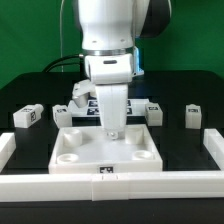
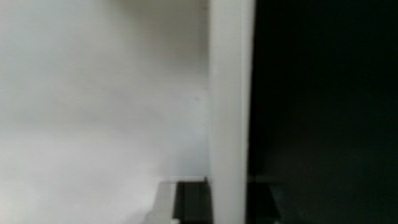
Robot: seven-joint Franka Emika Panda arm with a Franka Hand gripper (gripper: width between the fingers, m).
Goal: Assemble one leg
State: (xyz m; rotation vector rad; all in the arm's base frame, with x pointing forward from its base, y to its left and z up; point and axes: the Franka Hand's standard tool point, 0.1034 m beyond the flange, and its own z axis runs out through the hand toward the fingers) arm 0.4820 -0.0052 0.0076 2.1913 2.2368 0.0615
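The large white square panel [image 1: 90,152] with round corner holes lies in the middle of the table. My gripper [image 1: 113,130] points straight down at the middle of the panel's far edge. In the wrist view the dark fingers [image 2: 189,203] stand on either side of the panel's thin white rim [image 2: 230,110] and press on it. Small white legs with markers lie apart from the gripper: two at the exterior view's left [image 1: 27,116] [image 1: 63,114], one by the panel's far right corner [image 1: 154,110] and one further right [image 1: 192,116].
A white rail [image 1: 110,182] runs along the front of the table, with short white blocks at the left [image 1: 5,148] and right [image 1: 212,145] ends. The marker board [image 1: 88,104] lies behind the panel, partly hidden by the arm.
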